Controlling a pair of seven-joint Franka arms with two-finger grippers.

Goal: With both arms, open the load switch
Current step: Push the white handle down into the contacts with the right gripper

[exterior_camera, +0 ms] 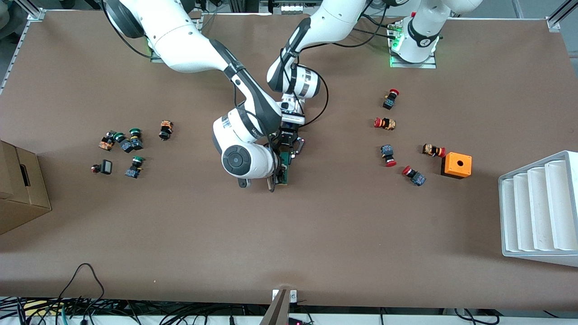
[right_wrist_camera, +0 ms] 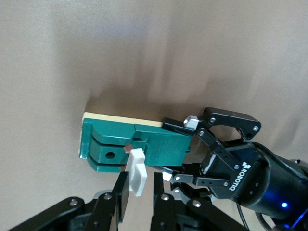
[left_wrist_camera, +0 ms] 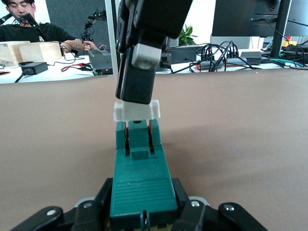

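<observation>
The load switch [exterior_camera: 284, 168] is a small, narrow, dark green block. My left gripper holds it over the middle of the brown table, long and flat. One side has a thin cream edge [right_wrist_camera: 120, 119]. A white fingertip of my right gripper is at one end of the green body, with two thin copper strips [left_wrist_camera: 127, 139] under it. There is a round hole [right_wrist_camera: 110, 155] near that end. The other end has fine ridges [left_wrist_camera: 143, 191].

On my brown table [exterior_camera: 316, 234], red-capped push buttons [exterior_camera: 386, 123] lie scattered toward the left arm's end, beside an orange box with a round hole [exterior_camera: 456, 164] and a white ribbed tray [exterior_camera: 539, 210]. Green-capped push buttons [exterior_camera: 134, 138] cluster toward the right arm's end, near a cardboard box [exterior_camera: 18, 187].
</observation>
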